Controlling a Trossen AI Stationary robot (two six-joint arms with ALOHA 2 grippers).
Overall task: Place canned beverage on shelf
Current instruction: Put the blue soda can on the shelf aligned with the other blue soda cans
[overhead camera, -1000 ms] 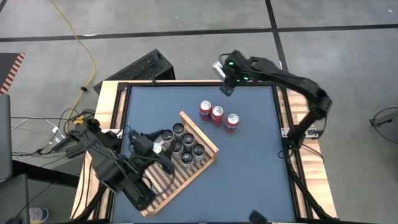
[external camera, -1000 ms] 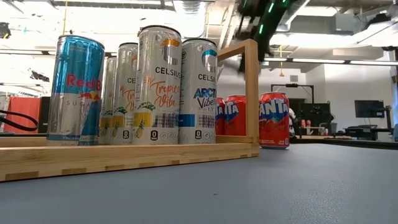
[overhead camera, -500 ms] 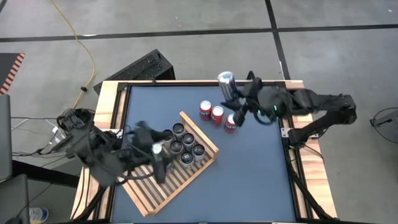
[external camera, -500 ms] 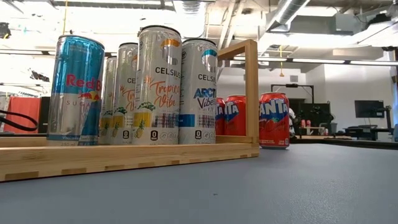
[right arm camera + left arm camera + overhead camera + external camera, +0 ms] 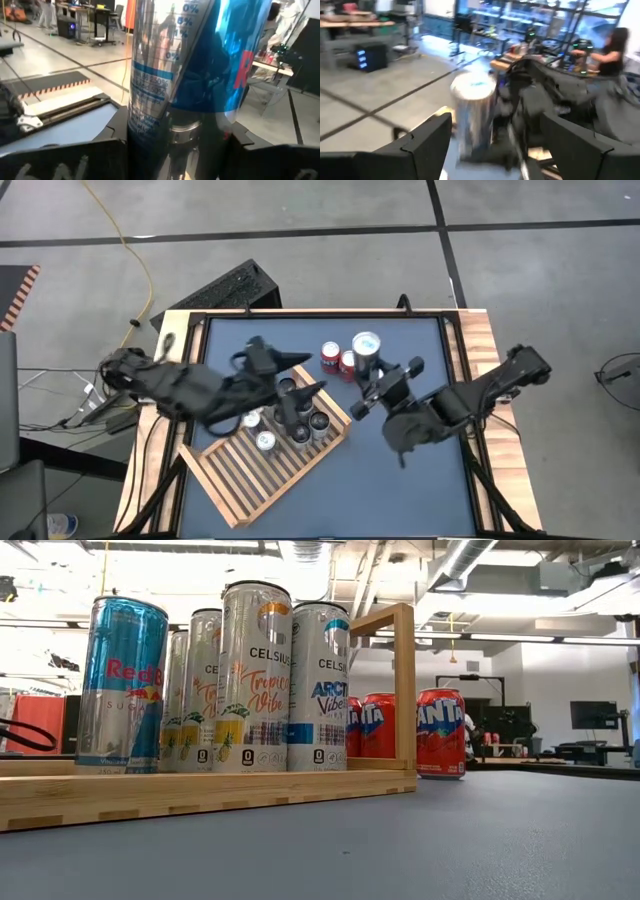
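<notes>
Right gripper point(image 5: 372, 385) is clamped on a tall silver-and-blue can point(image 5: 365, 350), held upright above the table point(image 5: 420, 470). In the right wrist view the can point(image 5: 190, 70) fills the frame between my fingers point(image 5: 65, 160), blue panel with red lettering facing the camera. From above, the can's silver top sits just beside the red cans point(image 5: 338, 360), on their right-arm side, over the far half of the table.

Left gripper point(image 5: 300, 385) is up over the far end of the shelf point(image 5: 255, 480), above the cans already racked there. Jaws stand apart with nothing between them; the left wrist view shows both fingers point(image 5: 427, 140) spread, and beyond them the silver can point(image 5: 472, 115) with the right arm's dark body beside it.

The shelf lies at an angle on the left half of the table. Tall cans point(image 5: 300, 420) are grouped at its far end against the raised frame; the near slats are bare. Two more can tops stand a little apart on the slats.

Low view: Red Bull can point(image 5: 120, 685) and Celsius cans point(image 5: 255, 680) upright on the shelf's edge point(image 5: 200, 795), red Fanta cans point(image 5: 440, 730) on the table behind the frame post. A person shows in the room beyond in the left wrist view.
</notes>
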